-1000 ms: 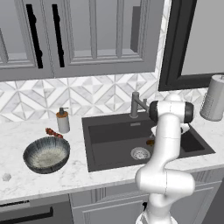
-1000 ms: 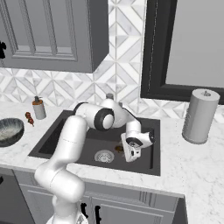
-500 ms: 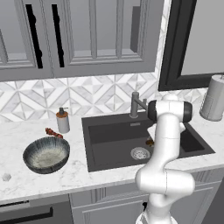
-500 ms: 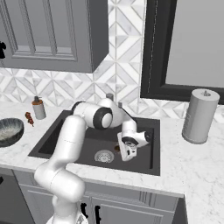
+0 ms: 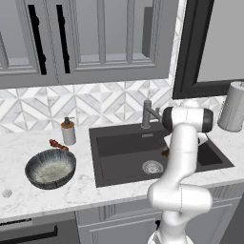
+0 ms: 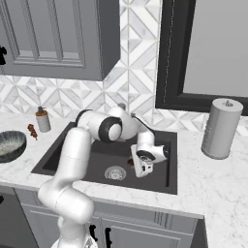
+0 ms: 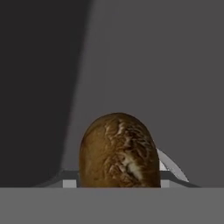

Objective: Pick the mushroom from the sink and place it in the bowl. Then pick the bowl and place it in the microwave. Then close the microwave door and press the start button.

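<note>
One mushroom [image 7: 118,151] low in sink [image 5: 119,147], close before pincer [image 6: 140,169] | pincer state: cannot tell if pinching or spread | handling: judged light, soft, bruisable; take cap sides gently | bowl [image 5: 50,168] on surface, well left.

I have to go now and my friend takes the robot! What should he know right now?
Gripper: down in the sink, by the drain; the hand view has the mushroom right at its fingers, so it looks closed on it, just starting to lift it.
Bowl: on the counter left of the sink, nothing in it.
Done: mushroom reached.
Left: lift the mushroom into the bowl, put the bowl in the microwave, shut its door, press start.
</note>
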